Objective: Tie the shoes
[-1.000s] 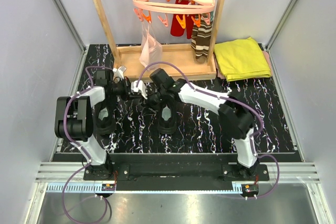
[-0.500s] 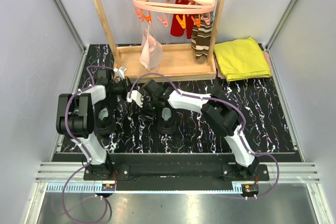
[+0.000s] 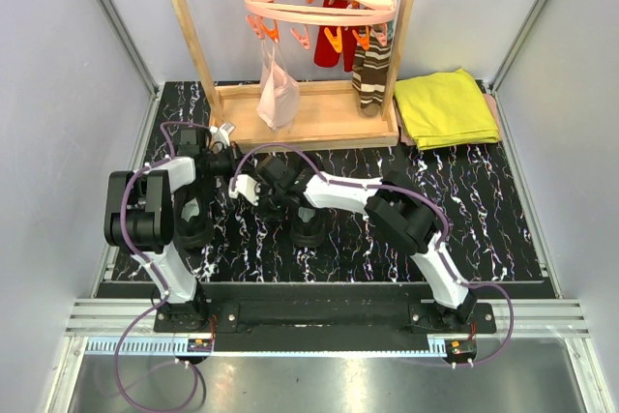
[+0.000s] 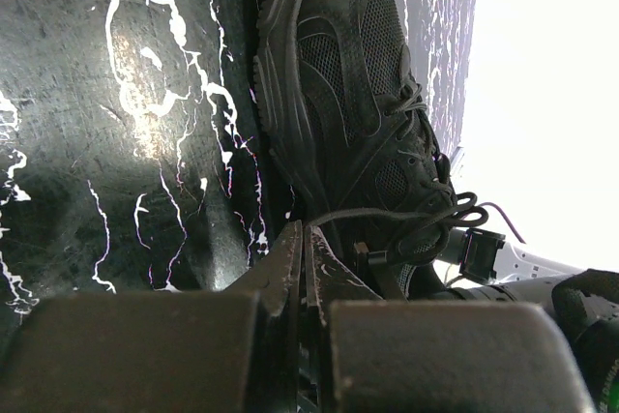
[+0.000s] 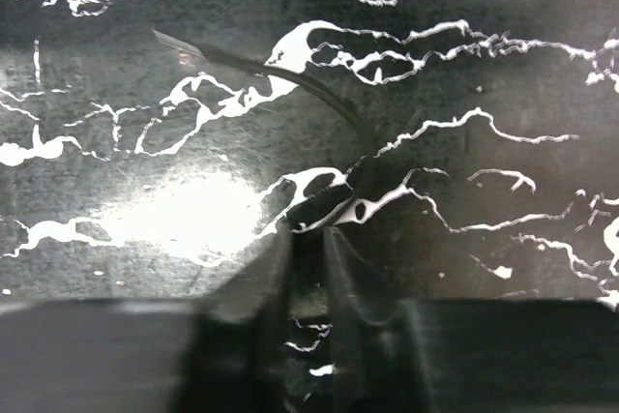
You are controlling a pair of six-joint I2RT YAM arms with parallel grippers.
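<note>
The step in hand looks like gathering the two lace ends of one shoe so that a knot can be crossed. The left hand (image 4: 305, 239) has its jaws pressed flat together. A thin lace strand (image 4: 377, 210) arcs out from right at their tips toward the tangle of lacing on the shoe (image 4: 338, 74) — it looks pinched there, though the contact is too dark to be sure. That shoe lies just ahead of this hand on the counter (image 4: 145, 94), its long axis running away from the fingertips: laced throat nearest, toe farthest.

The right hand (image 5: 309, 239) is narrow, with a slim dark gap between its fingers. A lace end (image 5: 280, 73) lies flat on the counter ahead of it. From the fingertips it runs forward a little, then bends off toward the left of the wrist view, ending in a pale tip. Its near part seems to drop into the gap, but I cannot tell whether the jaws bite on it.

From above, the two hands sit close together, with the left-side shoe (image 3: 196, 231) and the right-side shoe (image 3: 308, 231) on either side of them. The coming move turns on the lace's line — the right hand is nearer this end, and its pull should follow that line away from the shoe
</note>
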